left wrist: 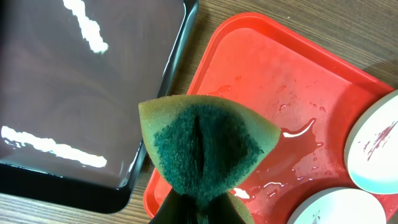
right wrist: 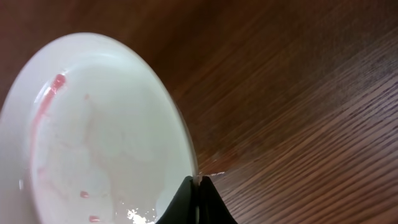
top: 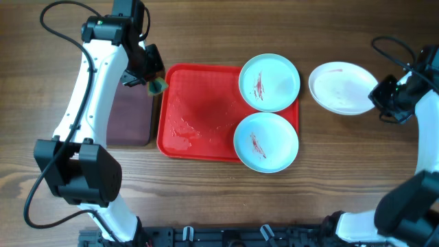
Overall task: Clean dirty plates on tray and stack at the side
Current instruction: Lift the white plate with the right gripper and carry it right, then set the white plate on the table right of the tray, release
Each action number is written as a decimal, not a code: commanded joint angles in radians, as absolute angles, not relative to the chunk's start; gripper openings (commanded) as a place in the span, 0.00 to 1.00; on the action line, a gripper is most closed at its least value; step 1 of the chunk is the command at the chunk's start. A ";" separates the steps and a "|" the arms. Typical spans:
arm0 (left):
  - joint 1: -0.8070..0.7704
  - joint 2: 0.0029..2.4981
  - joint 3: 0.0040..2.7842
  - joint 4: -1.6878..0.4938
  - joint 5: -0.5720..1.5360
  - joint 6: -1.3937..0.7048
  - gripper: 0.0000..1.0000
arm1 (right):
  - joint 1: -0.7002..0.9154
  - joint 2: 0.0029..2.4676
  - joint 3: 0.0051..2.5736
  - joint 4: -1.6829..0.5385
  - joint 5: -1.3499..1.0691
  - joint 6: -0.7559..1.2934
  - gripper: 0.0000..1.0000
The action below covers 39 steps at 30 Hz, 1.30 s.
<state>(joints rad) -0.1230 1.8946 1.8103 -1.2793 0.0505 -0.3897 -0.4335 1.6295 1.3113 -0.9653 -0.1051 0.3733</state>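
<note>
Water (left wrist: pixel 298 130) pools on the red tray (top: pixel 199 110), which lies between a dark tray (top: pixel 130 120) and the white plate (top: pixel 341 88) on the wooden surface (top: pixel 219 34). Three plates in all: the far turquoise plate (top: pixel 269 82) and near turquoise plate (top: pixel 265 142), both smeared, crowd the red tray's right end. The left fingers (left wrist: pixel 180 208) clench a green sponge (left wrist: pixel 208 146) over the two trays' edges. The right fingers (right wrist: pixel 186 202), mostly cut off, pinch the white plate's rim.

Tray (top: pixel 195 110) L half bare w/ room to pass; turquoise plates (top: pixel 269 82) crowd R side
</note>
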 commanded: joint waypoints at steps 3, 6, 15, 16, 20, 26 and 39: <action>-0.122 1.904 1.803 -1.272 0.056 -0.374 0.04 | -0.449 1.681 1.185 -0.889 -0.072 0.400 0.04; -0.122 1.904 1.803 -1.267 0.056 -0.374 0.04 | -0.450 1.681 1.112 -0.800 -0.072 0.422 0.04; -0.122 1.904 1.803 -1.256 0.056 -0.374 0.04 | -0.448 1.702 1.034 -0.659 -0.089 0.406 0.29; -0.122 1.904 1.803 -1.256 0.056 -0.374 0.04 | -0.448 1.702 1.040 -0.667 -0.133 0.389 0.30; -0.122 1.904 1.803 -1.257 0.056 -0.374 0.04 | -0.436 1.679 1.112 -0.758 -0.265 0.303 0.29; -0.122 1.904 1.803 -1.257 0.056 -0.374 0.04 | -0.321 1.618 1.142 -0.788 -0.458 0.165 0.32; -0.122 1.904 1.803 -1.257 0.071 -0.374 0.04 | -0.047 1.682 1.084 -0.744 -0.319 0.106 0.28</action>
<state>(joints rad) -0.1230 1.8946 1.8095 -1.2598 0.0513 -0.3893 -0.0643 1.6405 1.0992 -0.7586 -0.3759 0.1257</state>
